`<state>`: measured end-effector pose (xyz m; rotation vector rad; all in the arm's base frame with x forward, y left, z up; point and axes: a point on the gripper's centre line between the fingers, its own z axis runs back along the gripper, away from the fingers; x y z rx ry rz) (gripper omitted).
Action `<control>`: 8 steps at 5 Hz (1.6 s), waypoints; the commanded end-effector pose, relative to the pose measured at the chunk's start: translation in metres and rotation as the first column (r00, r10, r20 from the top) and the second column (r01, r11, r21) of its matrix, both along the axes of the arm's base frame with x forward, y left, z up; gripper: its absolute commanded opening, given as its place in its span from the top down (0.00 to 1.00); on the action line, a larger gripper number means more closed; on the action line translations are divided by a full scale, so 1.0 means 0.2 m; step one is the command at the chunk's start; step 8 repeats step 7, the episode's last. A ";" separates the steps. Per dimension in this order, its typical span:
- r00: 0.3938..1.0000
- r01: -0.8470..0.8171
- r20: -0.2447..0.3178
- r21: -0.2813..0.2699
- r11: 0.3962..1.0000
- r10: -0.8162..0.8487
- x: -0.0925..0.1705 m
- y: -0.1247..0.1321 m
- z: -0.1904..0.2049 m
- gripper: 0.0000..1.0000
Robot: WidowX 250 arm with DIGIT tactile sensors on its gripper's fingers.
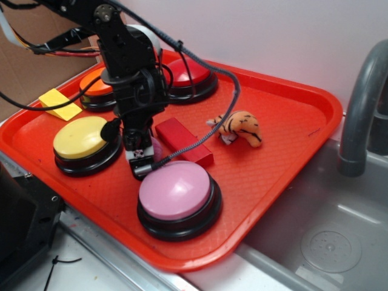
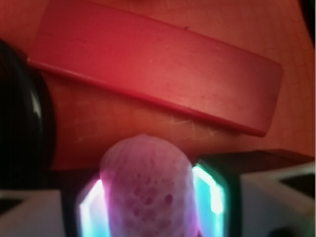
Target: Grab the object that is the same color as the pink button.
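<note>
Pink ball [image 2: 145,190] clamped between tool [image 2: 148,202] fingers, beside red block [image 2: 158,69].

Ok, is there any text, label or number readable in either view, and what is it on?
None can be read.
A small black-and-white patterned sticker sits low on the gripper; it is too small and blurred to tell whether it holds text.
The buttons, red block, tray and pink ball carry no visible print.
</note>
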<state>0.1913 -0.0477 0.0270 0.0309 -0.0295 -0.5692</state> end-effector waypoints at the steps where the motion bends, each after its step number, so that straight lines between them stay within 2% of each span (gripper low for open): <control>1: 0.996 -0.088 0.021 -0.036 0.995 0.089 0.01 0.07 0.13 1.00; 2: 0.952 -0.306 -0.029 -0.051 0.950 0.305 0.00 0.14 0.30 1.00; 3: 0.845 -0.533 -0.059 0.000 0.846 0.532 -0.03 0.18 0.55 1.00; 4: 0.706 -0.707 -0.056 0.018 0.707 0.706 -0.06 0.22 0.75 1.00; 6: 0.611 -0.792 -0.027 -0.020 0.610 0.791 -0.07 0.24 1.03 1.00; 8: 0.593 -0.805 -0.013 -0.019 0.593 0.805 -0.05 0.26 1.04 1.00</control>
